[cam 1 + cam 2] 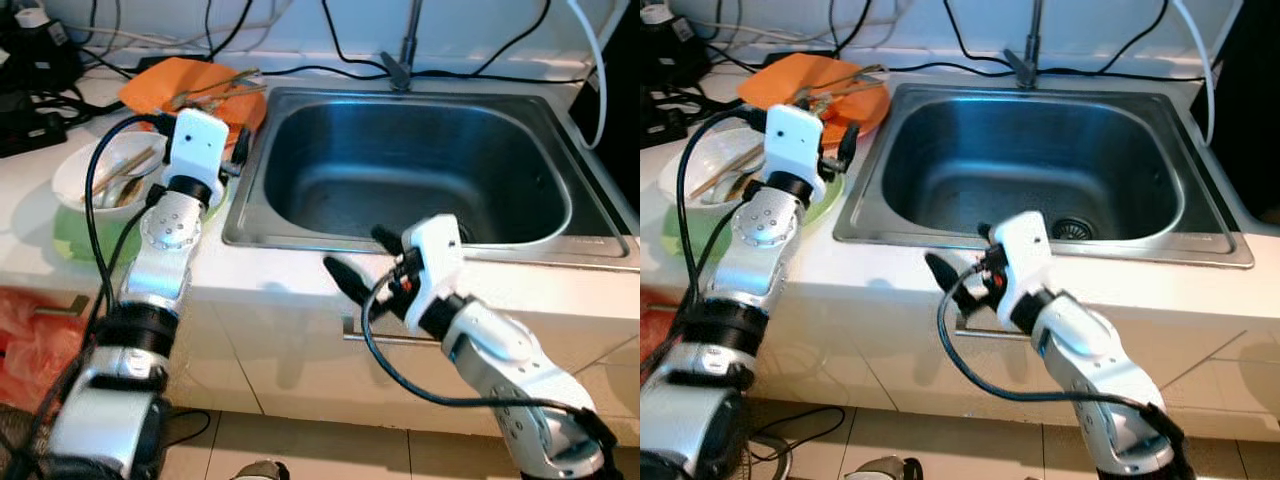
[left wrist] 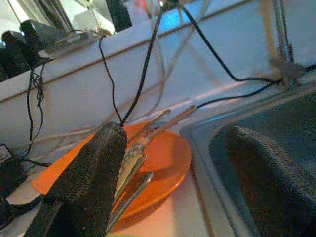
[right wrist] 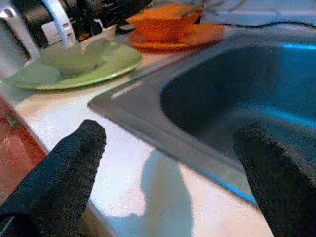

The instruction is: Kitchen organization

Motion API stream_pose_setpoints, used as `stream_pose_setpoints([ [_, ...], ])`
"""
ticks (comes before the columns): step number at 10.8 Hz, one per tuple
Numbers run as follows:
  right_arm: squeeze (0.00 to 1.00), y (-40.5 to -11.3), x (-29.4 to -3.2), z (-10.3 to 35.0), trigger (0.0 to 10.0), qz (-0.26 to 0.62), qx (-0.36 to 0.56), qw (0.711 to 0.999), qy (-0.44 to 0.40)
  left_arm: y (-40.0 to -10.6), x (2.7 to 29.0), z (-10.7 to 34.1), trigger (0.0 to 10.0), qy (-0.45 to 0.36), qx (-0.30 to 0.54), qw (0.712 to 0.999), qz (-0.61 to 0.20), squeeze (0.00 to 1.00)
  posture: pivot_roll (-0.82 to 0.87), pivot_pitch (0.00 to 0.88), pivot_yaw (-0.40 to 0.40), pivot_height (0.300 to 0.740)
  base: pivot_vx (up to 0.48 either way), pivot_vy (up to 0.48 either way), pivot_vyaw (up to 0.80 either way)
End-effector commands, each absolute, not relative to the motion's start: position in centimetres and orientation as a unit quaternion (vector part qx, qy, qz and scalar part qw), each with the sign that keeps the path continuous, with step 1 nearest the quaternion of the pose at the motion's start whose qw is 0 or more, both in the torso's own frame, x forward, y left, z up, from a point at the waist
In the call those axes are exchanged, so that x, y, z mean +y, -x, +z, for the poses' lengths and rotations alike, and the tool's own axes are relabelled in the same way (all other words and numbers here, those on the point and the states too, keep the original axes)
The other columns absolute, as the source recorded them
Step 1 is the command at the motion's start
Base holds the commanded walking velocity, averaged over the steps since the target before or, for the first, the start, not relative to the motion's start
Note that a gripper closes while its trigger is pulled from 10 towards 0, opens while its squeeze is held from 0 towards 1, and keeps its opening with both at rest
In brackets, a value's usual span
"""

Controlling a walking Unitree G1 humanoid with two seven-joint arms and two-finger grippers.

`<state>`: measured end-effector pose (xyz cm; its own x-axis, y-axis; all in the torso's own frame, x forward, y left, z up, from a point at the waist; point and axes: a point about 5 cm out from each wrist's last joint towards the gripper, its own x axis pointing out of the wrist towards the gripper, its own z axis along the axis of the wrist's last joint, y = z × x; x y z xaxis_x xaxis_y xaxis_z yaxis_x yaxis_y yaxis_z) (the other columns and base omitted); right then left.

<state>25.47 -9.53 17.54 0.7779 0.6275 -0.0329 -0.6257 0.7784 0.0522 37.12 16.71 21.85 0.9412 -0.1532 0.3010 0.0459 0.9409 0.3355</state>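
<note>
Reaching over the counter's back-left corner, the left gripper (image 2: 163, 173), jaws wide, faces the round orange plastic plate (image 2: 163, 158) bearing long metal utensils (image 1: 215, 90) lying crosswise just ahead; the right gripper (image 3: 173, 163), jaws wide too, hovers well apart at the steel sink's (image 1: 420, 170) front rim.

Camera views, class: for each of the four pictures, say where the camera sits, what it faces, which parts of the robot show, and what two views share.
Left eye view: on the head, looking down at the sink; both silver arms show.
Right eye view: beside it, same scene, slightly shifted.
Left wrist view: on the left arm, along the open left claw toward the orange plate holding utensils.
Right wrist view: on the right arm, along the open right claw over the counter edge.
Shared: both wrist views catch the orange plate and the sink.
</note>
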Motion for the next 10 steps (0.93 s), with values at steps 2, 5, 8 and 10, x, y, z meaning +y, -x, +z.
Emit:
stream_pose_setpoints([
  [2,0.00,-26.0,-9.7,17.7,10.0,0.329,0.015,0.944,-0.017,-36.1,16.4,22.8,10.0,-0.129,-0.191,0.972,-0.045,1.00,0.11,0.033,0.020,0.740,0.000,0.000,0.00],
  [5,0.00,-26.8,-9.7,18.2,10.0,0.319,-0.006,0.947,-0.020,-33.3,14.4,22.9,10.0,-0.100,-0.239,0.965,-0.041,1.00,0.11,0.013,0.019,0.740,0.000,0.000,0.00],
  [8,0.00,-27.2,-10.3,18.7,10.0,0.292,-0.027,0.956,-0.027,-30.7,14.1,21.2,10.0,-0.108,-0.231,0.967,-0.014,1.00,0.11,0.004,0.019,0.740,0.000,0.000,0.00],
  [10,0.00,-27.7,-11.0,19.0,10.0,0.263,-0.036,0.964,-0.030,-30.1,16.4,20.4,10.0,-0.117,-0.207,0.971,0.023,1.00,0.11,0.001,0.019,0.740,0.000,0.000,0.00],
])
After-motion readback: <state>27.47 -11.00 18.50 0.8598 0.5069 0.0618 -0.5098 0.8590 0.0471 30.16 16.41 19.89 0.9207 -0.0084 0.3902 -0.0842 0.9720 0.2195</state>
